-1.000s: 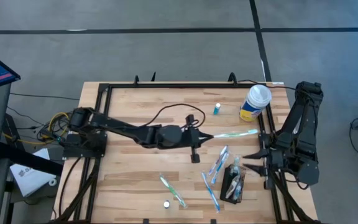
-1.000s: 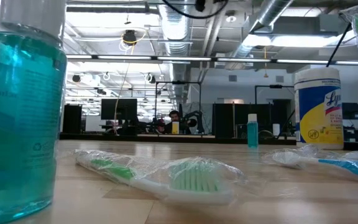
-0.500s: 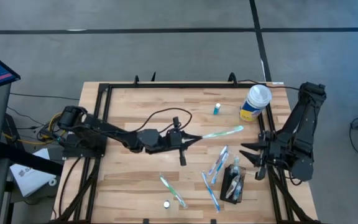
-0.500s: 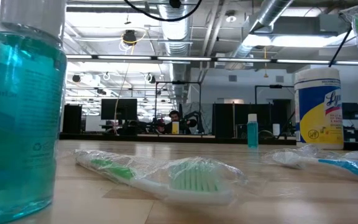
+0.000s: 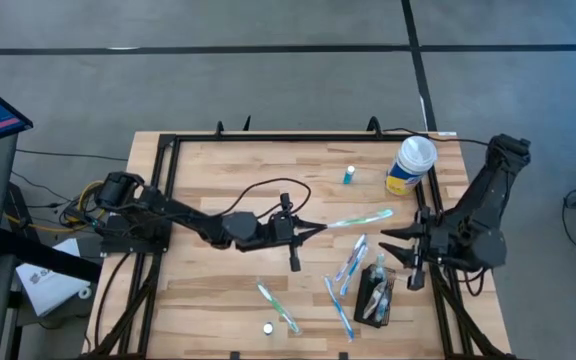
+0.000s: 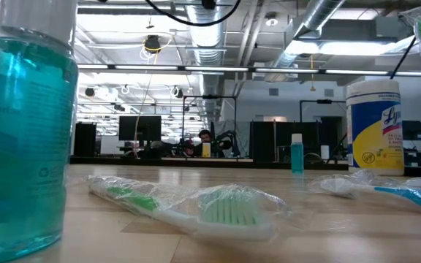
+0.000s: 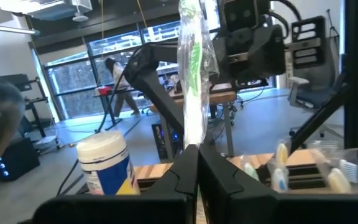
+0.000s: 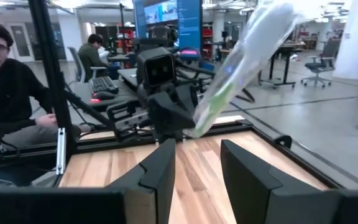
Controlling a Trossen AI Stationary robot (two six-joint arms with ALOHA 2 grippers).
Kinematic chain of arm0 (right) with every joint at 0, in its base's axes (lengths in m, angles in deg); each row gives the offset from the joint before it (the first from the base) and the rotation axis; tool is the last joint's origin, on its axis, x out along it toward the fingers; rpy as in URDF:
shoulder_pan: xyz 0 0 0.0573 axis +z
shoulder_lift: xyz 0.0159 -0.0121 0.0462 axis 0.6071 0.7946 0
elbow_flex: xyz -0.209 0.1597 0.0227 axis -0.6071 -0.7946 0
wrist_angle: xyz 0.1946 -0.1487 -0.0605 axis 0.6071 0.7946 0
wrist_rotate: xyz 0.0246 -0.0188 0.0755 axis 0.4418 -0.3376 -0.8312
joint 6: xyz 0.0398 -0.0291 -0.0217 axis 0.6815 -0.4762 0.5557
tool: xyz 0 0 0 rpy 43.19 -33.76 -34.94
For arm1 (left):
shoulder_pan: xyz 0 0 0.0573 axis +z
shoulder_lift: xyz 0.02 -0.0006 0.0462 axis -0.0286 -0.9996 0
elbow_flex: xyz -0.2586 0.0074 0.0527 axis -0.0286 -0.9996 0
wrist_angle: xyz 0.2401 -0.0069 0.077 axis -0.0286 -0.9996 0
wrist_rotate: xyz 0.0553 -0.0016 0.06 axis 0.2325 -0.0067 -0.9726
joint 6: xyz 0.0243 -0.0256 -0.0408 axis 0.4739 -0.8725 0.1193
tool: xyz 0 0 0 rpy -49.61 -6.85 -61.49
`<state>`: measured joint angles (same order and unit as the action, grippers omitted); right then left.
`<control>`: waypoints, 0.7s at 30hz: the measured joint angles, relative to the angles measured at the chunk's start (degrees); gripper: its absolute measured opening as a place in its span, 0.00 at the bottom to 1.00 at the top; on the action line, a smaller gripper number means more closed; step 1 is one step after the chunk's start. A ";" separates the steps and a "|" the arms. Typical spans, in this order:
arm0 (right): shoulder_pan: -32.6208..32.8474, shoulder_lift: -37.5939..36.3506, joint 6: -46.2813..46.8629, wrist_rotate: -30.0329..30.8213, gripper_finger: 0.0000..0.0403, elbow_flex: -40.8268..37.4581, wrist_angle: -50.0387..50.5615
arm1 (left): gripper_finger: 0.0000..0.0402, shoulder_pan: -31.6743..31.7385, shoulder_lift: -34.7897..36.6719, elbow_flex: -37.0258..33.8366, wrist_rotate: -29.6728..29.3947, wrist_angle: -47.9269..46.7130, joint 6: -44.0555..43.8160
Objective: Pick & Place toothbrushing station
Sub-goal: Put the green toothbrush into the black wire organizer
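Since earlier frames: left gripper (image 5: 306,229) has pulled back from canister (image 5: 409,165) toward table middle, carrying wrapped toothbrush (image 5: 356,217); right gripper (image 5: 396,247) has swung in from table edge.

Left fingers clamped on toothbrush handle, brush pointing toward right gripper. Right fingers apart, empty, aimed at brush head.

Toothbrushing station (image 5: 376,293): black box, mesh-like sides, brushes inside, lying well below canister beside right gripper.

We judge it light, rigid, contents loose; mesh probably grippy, though texture is hard to see. Best hold: across short walls, kept level.
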<state>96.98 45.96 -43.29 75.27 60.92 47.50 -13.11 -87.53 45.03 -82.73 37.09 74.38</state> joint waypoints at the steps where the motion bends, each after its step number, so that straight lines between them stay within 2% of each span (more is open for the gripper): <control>1: -0.50 0.00 -0.50 -0.32 0.29 0.00 -0.28 | 0.00 -0.09 -0.02 0.00 0.00 -0.03 0.01; 9: -4.64 0.00 -1.30 -5.93 0.29 0.00 -0.42 | 0.00 -0.43 -0.02 0.00 0.02 0.32 0.11; 21: -8.05 -0.02 -10.31 -7.50 0.29 0.00 -9.25 | 0.00 -0.43 -0.02 0.00 0.02 0.38 0.40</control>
<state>88.93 45.94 -53.60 67.77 60.92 38.25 -13.54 -87.55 45.03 -82.70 37.47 74.78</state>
